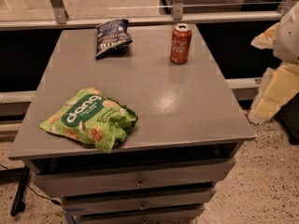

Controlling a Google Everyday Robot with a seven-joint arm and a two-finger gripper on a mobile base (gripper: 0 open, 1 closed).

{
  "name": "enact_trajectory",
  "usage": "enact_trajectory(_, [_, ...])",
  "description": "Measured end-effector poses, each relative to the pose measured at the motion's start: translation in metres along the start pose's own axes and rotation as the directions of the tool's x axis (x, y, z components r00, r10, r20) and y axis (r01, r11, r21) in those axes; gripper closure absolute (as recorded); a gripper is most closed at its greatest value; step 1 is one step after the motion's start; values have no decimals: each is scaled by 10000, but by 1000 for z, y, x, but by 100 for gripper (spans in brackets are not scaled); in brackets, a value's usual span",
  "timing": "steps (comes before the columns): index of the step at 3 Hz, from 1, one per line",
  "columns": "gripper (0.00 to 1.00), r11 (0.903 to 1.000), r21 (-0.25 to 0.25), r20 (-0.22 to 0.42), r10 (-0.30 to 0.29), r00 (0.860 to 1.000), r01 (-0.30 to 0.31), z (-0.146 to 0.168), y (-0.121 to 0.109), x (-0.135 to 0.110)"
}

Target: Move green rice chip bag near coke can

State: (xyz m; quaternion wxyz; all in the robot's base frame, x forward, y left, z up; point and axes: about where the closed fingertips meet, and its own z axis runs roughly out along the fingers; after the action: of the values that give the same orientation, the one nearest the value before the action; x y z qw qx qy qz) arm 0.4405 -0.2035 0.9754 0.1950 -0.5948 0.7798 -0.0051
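The green rice chip bag (89, 119) lies flat on the front left of the grey cabinet top (187, 106), its white "dang" lettering facing up. The coke can (181, 43) stands upright at the back right of the top, far from the bag. My gripper (280, 73) shows only as cream and white parts at the right edge of the camera view, off the side of the cabinet and well away from both bag and can. It holds nothing that I can see.
A dark blue snack bag (112, 36) lies at the back left of the top. A metal rail and glass panels (140, 17) run behind the cabinet. Drawers (140, 181) sit below the front edge. Speckled floor lies to the right.
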Motion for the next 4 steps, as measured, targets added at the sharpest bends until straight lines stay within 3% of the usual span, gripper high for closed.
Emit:
enact_trajectory(1, [0,9996,-229,1755,177,9843,-139,22,13,-38])
enact_trajectory(2, [0,9976,-689,3463,276,9377,-39,53,32,-87])
enact_trajectory(3, [0,9901,-1399,4743,567,8785,116,87,61,-141])
enact_trajectory(4, [0,9901,-1396,4740,563,8787,118,86,61,-141])
